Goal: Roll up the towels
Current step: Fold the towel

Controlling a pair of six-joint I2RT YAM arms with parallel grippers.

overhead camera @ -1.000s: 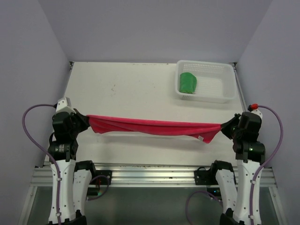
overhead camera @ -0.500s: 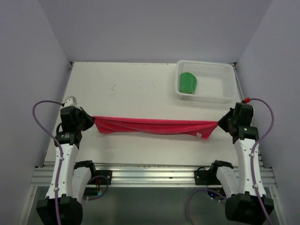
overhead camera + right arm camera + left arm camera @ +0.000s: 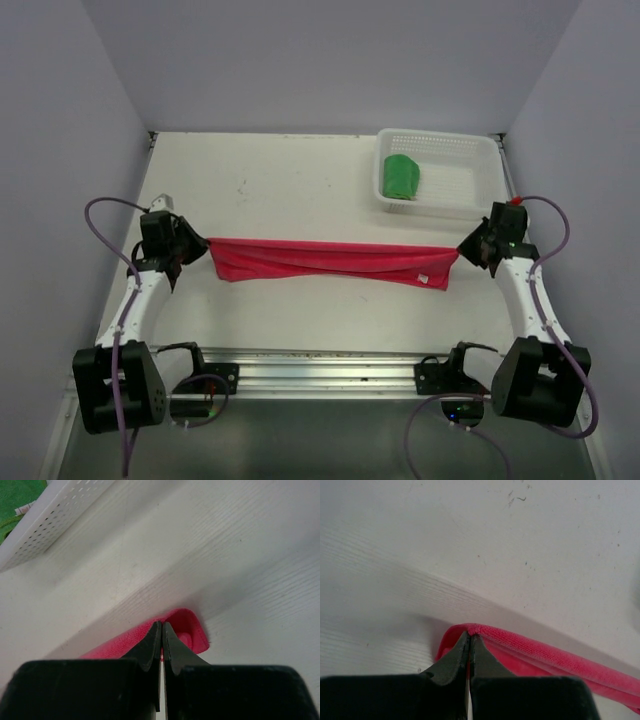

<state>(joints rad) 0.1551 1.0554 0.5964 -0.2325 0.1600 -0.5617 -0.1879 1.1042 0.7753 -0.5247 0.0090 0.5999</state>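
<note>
Pink-red and bunched lengthwise, the towel [image 3: 330, 262] spans left to right. My left gripper [image 3: 204, 247] and right gripper [image 3: 461, 250] each pinch one end.

A towel [image 3: 330, 262] runs crosswise, left to right, over the near half of the table [image 3: 290, 185]. Whether it rests on the surface or hangs just above it cannot be told. Its left end sits in the pinch of the left gripper [image 3: 205, 250], near the table's left edge. Its right end sits in the pinch of the right gripper [image 3: 460, 252], near the right edge. Behind that right end, in the far right corner, stands a mesh basket [image 3: 440, 137]. A second towel [image 3: 402, 177] lies inside it, against its left wall.
</note>
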